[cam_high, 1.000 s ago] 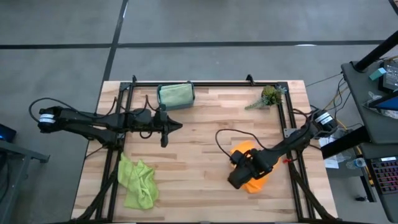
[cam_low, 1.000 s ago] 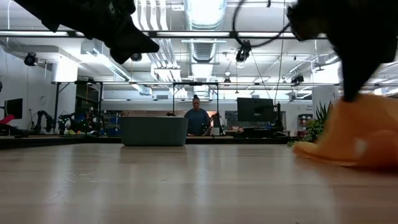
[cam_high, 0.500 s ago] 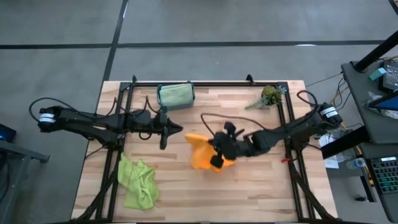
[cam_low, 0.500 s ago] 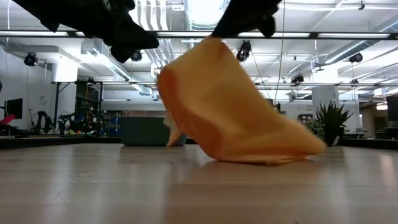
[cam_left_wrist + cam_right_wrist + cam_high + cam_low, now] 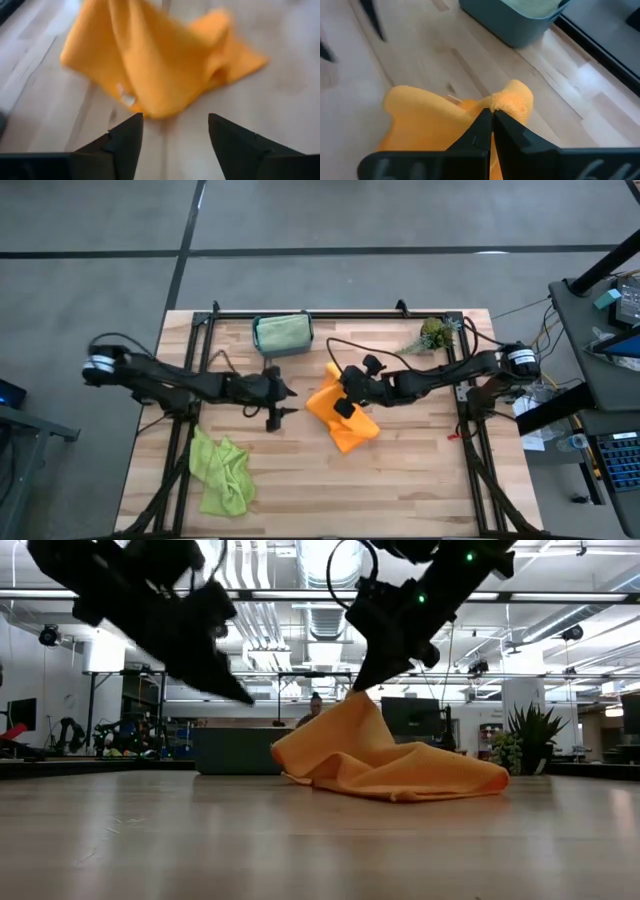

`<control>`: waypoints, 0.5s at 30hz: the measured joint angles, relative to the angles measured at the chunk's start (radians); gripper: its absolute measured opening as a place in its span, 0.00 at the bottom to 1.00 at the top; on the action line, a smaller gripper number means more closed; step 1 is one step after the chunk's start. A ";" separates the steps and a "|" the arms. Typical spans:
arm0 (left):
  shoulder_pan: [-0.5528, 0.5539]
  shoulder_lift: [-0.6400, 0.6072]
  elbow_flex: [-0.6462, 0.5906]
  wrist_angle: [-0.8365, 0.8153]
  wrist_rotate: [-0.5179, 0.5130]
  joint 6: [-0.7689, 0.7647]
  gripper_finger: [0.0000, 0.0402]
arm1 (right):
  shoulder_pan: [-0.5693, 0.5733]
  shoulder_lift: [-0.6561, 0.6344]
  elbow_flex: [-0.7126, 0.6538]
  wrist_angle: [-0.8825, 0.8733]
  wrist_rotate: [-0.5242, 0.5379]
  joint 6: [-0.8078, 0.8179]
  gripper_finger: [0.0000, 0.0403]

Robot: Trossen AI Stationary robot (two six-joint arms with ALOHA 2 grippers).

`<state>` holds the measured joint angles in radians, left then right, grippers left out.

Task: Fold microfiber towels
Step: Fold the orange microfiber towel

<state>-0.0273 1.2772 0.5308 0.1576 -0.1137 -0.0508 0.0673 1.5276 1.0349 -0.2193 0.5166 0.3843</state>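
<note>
**Orange towel pinched, second arm closing in**

Left end effector [image 5: 172,131] is seen parted, empty, just beside the orange towel [image 5: 338,416] at table [image 5: 420,480] centre. One peak is clamped by the closed right end effector [image 5: 340,402]; the rest is draped toward the near edge.

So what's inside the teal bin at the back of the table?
The teal bin holds a pale sage green towel, folded or bunched, filling most of the opening. Whether anything lies beneath that towel cannot be seen; it covers the bin's bottom.
</note>
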 joint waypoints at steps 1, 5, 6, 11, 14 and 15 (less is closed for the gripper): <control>0.000 0.034 0.000 0.004 -0.028 0.018 0.53 | 0.000 0.000 -0.006 0.010 0.000 0.000 0.02; 0.001 0.163 0.000 0.074 -0.083 0.068 0.54 | 0.002 -0.004 -0.019 0.035 -0.002 0.000 0.02; 0.001 0.191 0.000 0.099 -0.083 0.069 0.54 | 0.002 -0.004 -0.022 0.036 -0.002 0.000 0.02; 0.000 0.308 0.005 0.232 -0.095 0.065 0.54 | 0.002 -0.004 -0.026 0.048 -0.004 0.000 0.02; 0.001 0.346 0.007 0.348 -0.105 0.069 0.54 | 0.002 -0.004 -0.026 0.048 -0.004 0.000 0.02; 0.001 0.354 0.007 0.380 -0.105 0.075 0.54 | 0.002 -0.004 -0.026 0.049 -0.004 0.000 0.02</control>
<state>-0.0261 1.6312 0.5381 0.5371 -0.2187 0.0243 0.0692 1.5238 1.0088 -0.1701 0.5124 0.3847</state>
